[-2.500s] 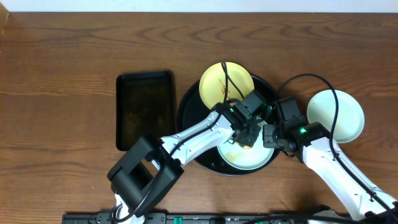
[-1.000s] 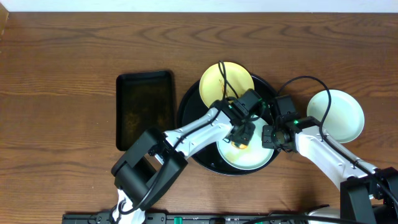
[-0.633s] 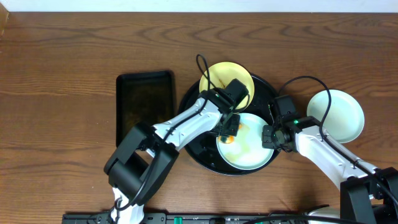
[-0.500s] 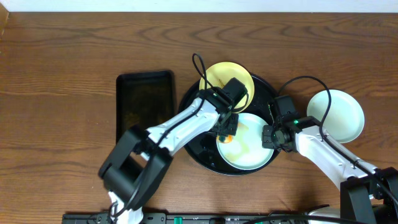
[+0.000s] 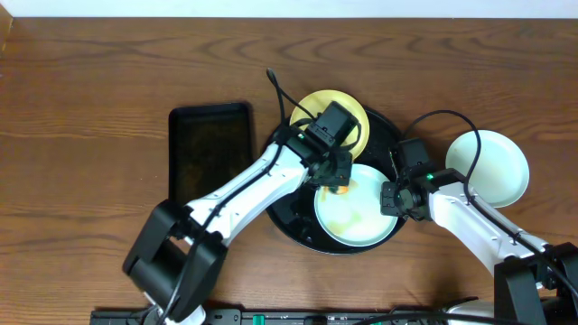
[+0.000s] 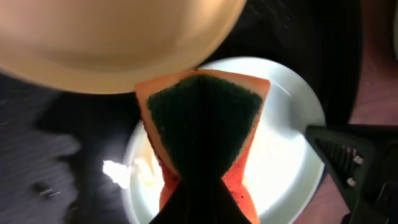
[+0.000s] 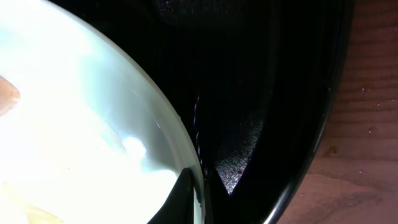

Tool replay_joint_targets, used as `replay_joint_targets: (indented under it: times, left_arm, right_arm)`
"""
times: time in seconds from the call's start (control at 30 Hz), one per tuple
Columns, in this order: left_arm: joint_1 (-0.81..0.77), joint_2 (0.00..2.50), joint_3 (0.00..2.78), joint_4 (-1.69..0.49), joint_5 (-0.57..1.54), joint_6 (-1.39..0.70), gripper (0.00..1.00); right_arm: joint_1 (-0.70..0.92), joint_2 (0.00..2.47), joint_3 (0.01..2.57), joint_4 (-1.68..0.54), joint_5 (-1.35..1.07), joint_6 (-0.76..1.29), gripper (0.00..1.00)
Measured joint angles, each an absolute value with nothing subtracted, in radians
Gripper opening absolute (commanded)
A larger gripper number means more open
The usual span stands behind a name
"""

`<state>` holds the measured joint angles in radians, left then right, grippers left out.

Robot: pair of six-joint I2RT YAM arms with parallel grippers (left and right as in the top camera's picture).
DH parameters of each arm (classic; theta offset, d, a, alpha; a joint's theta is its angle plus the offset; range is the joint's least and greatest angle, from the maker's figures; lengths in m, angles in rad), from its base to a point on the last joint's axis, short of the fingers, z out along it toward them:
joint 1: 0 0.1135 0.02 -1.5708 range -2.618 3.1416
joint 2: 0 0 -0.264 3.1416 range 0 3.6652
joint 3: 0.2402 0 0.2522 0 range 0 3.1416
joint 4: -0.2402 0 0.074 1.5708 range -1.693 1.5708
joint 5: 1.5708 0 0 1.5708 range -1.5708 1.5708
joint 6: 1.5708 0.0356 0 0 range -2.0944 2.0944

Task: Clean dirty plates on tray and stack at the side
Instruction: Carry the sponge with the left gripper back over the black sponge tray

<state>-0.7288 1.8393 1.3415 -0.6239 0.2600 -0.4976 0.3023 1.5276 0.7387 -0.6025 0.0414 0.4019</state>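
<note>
One yellow plate point(image 5: 312, 110) is lying at the far side of the round black tray point(image 5: 282, 215), and a mint plate point(image 5: 361, 221) is lying at the near side of that tray. The left gripper point(image 5: 336, 183) is reaching in between them, so I cannot tell whether the two rims are touching. Its jaws are pressing together on a sponge point(image 6: 202, 118), orange with a dark green scouring face, and the squeeze is folding the sponge into a wedge. The sponge is hanging over the far left edge of the mint plate. Whether it is resting on the plate or just above it is not clear from where I am standing. A faint yellowish smear is showing in the middle of this plate.

The right gripper point(image 5: 390, 200) is coming in from the right side of the tray. Its jaws are pinching the right rim of the mint plate, one finger inside the rim and one outside, down against the glossy tray floor. I cannot tell whether that edge is being lifted.

Another plate point(image 5: 497, 171), also mint, is sitting on the bare wooden table point(image 5: 90, 81) to the right of the tray, apart from it, with the right arm's black cable looping over it. A rectangular black tray point(image 5: 210, 158) is lying just beside the round tray on its left.
</note>
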Motion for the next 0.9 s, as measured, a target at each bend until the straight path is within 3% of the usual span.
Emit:
replay_joint_targets:
  times: [0.43,0.9]
  left_arm:
    - [-0.834,1.949,1.341,-0.603,0.371,-0.527,0.08]
    - [-0.79,1.954,1.341,-0.71,0.046,-0.489,0.07]
  right_arm:
    - [0.302,1.528,0.739,-0.603,0.042,0.402,0.01]
    - [0.302,1.528,0.739,-0.609,0.035,0.402,0.01]
